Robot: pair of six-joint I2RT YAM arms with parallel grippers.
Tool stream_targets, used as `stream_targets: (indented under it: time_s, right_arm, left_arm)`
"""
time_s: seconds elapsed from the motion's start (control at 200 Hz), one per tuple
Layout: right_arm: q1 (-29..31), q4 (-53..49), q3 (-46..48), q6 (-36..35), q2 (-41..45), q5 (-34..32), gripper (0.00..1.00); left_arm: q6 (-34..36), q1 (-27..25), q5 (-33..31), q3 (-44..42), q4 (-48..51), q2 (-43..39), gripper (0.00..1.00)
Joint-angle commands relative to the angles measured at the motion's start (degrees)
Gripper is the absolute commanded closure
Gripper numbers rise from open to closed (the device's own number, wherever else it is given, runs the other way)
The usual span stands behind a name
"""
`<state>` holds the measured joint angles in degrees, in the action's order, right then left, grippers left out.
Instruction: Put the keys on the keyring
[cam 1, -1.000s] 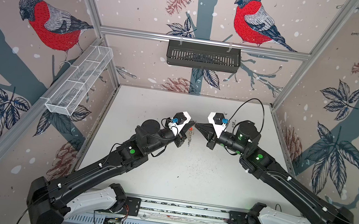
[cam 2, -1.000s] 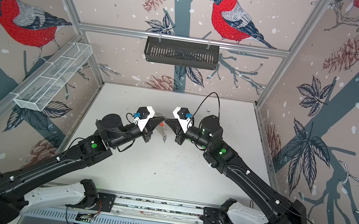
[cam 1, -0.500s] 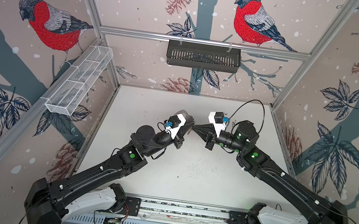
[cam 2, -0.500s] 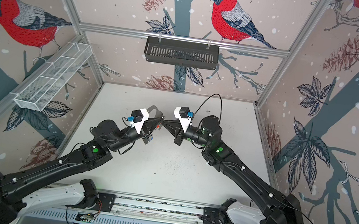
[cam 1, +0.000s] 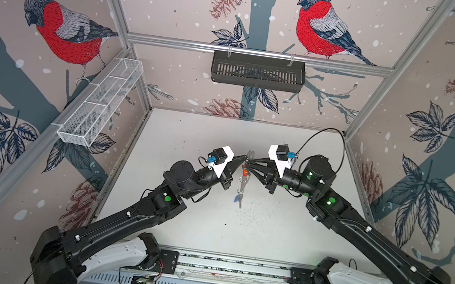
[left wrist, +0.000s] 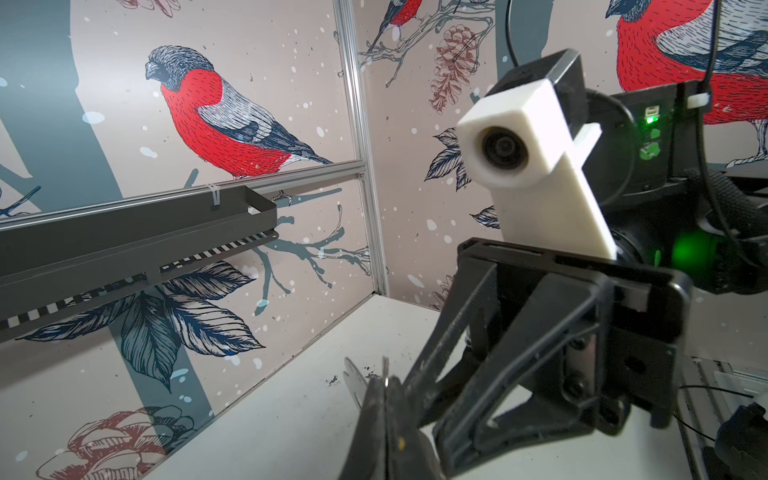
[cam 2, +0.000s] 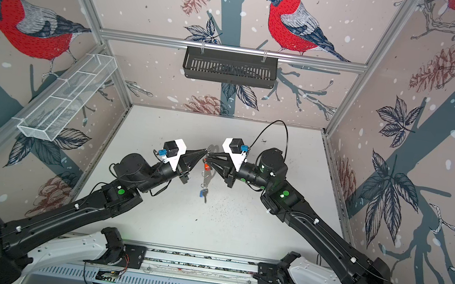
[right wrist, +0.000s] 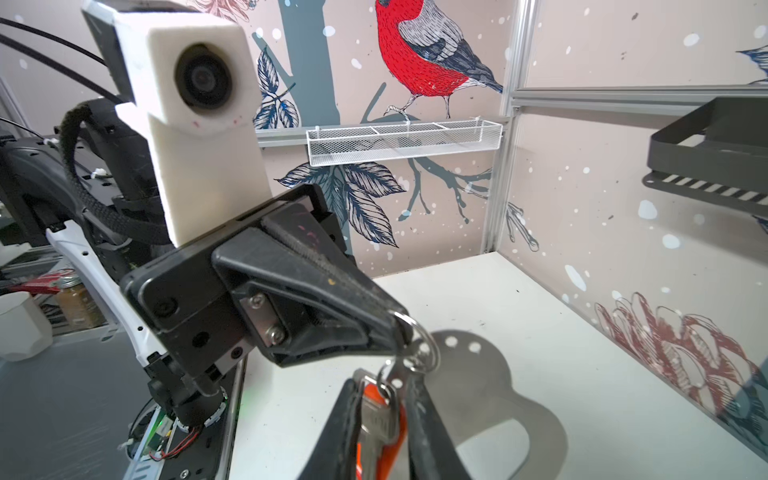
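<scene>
In both top views the two grippers meet tip to tip above the middle of the table. The keyring (right wrist: 498,395), a flat grey see-through plate with small holes, hangs down between them (cam 1: 241,185). My left gripper (cam 1: 243,159) is shut on a metal ring at the plate's edge (left wrist: 386,372). The keys with the red-orange tag (right wrist: 390,419) hang from a metal ring between the fingers of my right gripper (right wrist: 384,386), whose jaws stand slightly apart. The keys with the blue tag (cam 1: 237,198) dangle from metal rings below the red-orange tag, above the table (cam 2: 202,193).
A black slotted basket (cam 1: 258,72) hangs on the back wall. A white mesh basket (cam 1: 100,105) is fixed to the left wall. The arms' base rail (cam 1: 231,268) runs along the table's front edge. Patterned walls close in three sides.
The right gripper's jaws have parted a little around the red-orange keys. The left wrist has turned and shifted while staying shut on the metal ring.
</scene>
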<state>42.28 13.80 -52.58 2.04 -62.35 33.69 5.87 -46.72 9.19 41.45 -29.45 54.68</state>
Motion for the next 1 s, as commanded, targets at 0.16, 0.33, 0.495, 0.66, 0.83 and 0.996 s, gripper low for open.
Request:
stream_targets:
  time_s: [0.16,0.33,0.495,0.66,0.83,0.996]
  right_arm:
    - [0.0,-4.4,-0.1,-4.2,2.8,-5.9,0.65]
    - [-0.1,-4.0,-0.2,-4.2,3.2,-7.1,0.62]
    - [-0.1,-3.6,-0.3,-4.1,3.3,-8.3,0.60]
    - [-0.3,-3.8,-0.1,-4.2,3.7,-9.1,0.57]
    - [-1.0,-4.1,0.8,-4.4,5.1,-10.0,0.53]
    - [-2.5,-4.6,1.7,-4.1,5.9,-9.1,0.49]
  left_arm:
    - [0.5,0.0,0.9,0.8,-1.0,-0.5,1.00]
    - [1.0,0.0,1.6,1.1,0.0,-0.5,1.00]
    - [1.2,0.0,1.7,1.1,0.5,-1.0,1.00]
    - [2.4,0.0,4.5,0.6,1.0,-1.7,1.00]
    - [5.1,1.5,12.3,1.1,3.0,-2.2,1.00]
    - [5.6,5.8,22.5,3.7,5.6,-1.7,1.00]
